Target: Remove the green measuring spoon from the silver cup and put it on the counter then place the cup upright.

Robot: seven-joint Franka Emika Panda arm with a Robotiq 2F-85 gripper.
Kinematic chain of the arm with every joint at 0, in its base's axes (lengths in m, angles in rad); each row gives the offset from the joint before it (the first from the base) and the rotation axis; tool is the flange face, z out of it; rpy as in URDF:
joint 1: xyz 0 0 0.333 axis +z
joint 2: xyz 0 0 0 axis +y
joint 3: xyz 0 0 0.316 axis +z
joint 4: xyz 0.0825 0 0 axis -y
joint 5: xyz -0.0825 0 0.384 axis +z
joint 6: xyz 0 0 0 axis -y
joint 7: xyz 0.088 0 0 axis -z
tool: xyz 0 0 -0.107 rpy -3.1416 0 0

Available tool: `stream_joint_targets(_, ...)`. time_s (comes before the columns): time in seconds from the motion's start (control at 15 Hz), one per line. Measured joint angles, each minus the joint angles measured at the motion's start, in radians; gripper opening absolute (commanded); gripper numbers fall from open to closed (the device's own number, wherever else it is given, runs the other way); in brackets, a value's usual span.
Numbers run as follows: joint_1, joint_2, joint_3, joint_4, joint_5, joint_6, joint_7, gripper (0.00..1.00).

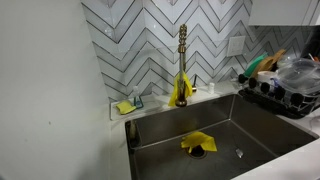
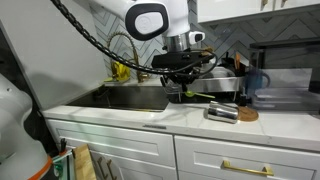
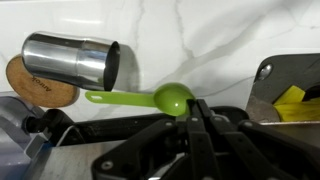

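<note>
The silver cup (image 3: 70, 60) lies on its side, partly on a round wooden coaster (image 3: 40, 88), on the pale counter (image 3: 220, 40). The green measuring spoon (image 3: 175, 97) is held up off the counter, its handle reaching past the cup and its bowl pointing toward my gripper (image 3: 195, 105). The fingers are almost together, and their tips hold the rim of the spoon's bowl. In an exterior view my gripper (image 2: 180, 93) hangs a little above the counter (image 2: 150, 118), beside the cup (image 2: 222, 112). The spoon can be made out there.
The steel sink (image 1: 230, 125) holds a yellow cloth (image 1: 197, 143). A brass faucet (image 1: 182, 50) stands behind it and a loaded dish rack (image 1: 285, 85) beside it. The sink's edge (image 3: 290, 80) lies close to the spoon. The dish rack and a clear plastic container stand behind the cup.
</note>
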State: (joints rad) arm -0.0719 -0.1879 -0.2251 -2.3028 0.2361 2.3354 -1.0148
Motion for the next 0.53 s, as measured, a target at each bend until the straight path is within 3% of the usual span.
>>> stream_joint_targets(0.27,-0.014,-0.051,0.001,-0.001,-0.016,-0.008,0.031,0.01)
stream_joint_targets(0.53,-0.051,-0.123,0.000,-0.020,-0.132,-0.019,0.138,0.03)
